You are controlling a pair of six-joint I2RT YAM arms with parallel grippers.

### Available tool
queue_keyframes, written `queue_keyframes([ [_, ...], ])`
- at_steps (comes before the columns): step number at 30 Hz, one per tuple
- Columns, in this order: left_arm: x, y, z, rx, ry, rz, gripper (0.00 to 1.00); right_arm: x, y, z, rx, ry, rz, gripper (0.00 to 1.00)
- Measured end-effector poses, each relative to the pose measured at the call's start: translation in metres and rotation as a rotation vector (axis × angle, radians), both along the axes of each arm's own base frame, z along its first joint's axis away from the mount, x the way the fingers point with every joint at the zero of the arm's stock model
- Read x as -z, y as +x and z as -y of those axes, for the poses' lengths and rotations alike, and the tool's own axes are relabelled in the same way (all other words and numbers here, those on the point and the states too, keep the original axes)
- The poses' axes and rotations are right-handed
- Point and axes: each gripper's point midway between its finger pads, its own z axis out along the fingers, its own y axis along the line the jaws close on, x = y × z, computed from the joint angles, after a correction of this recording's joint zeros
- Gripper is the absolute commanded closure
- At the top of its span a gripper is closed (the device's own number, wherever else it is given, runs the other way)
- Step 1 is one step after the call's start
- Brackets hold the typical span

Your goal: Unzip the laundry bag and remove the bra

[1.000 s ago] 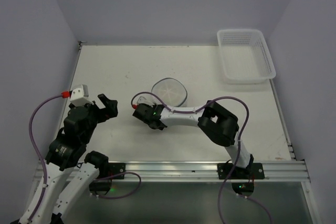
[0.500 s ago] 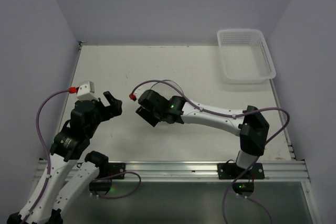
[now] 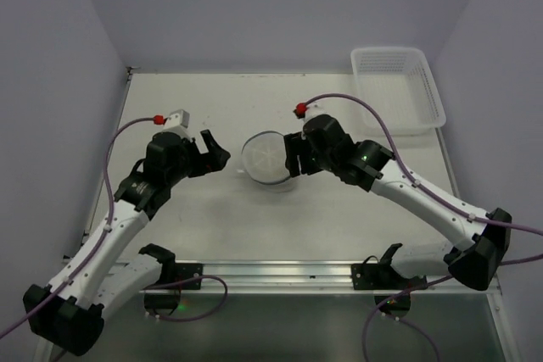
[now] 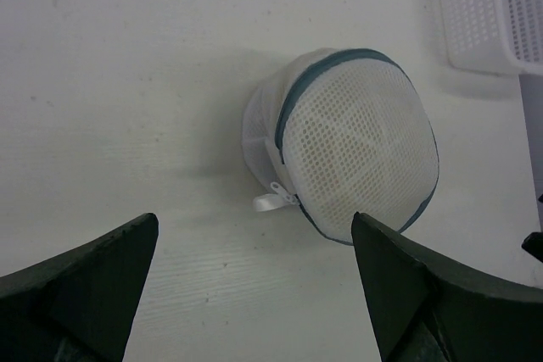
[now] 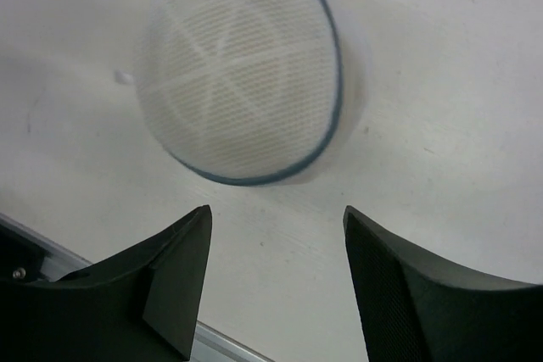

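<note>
Where it rests near the middle of the surface (image 3: 195, 218), the laundry bag (image 3: 268, 157) is a domed round pouch of white mesh with dark hoop rims. Its zip looks shut, and a white pull tab (image 4: 266, 202) sticks out. The left tool (image 3: 215, 151) and right tool (image 3: 290, 155) flank it, fingers spread and empty. A white lattice basket (image 3: 397, 51) sits far right.
</note>
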Motion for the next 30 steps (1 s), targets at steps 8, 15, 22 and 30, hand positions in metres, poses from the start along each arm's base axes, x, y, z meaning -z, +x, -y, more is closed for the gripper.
queue_keyframes([
  [8, 0.038, 0.030, 0.049, 0.168, -0.052, -0.144, 0.00, 0.058, -0.001, 0.047, 0.183, 0.085, -0.204, 0.38],
  [15, 0.039, 0.047, 0.068, 0.233, -0.100, -0.108, 0.04, 0.057, -0.004, 0.021, 0.158, 0.240, -0.268, 0.43],
  [22, 0.063, 0.048, 0.084, 0.298, -0.133, -0.170, 0.07, 0.091, -0.006, -0.001, 0.171, 0.287, -0.404, 0.45],
  [30, 0.071, 0.023, 0.091, 0.343, -0.232, -0.181, 0.09, 0.112, 0.026, -0.009, 0.212, 0.271, -0.453, 0.45],
])
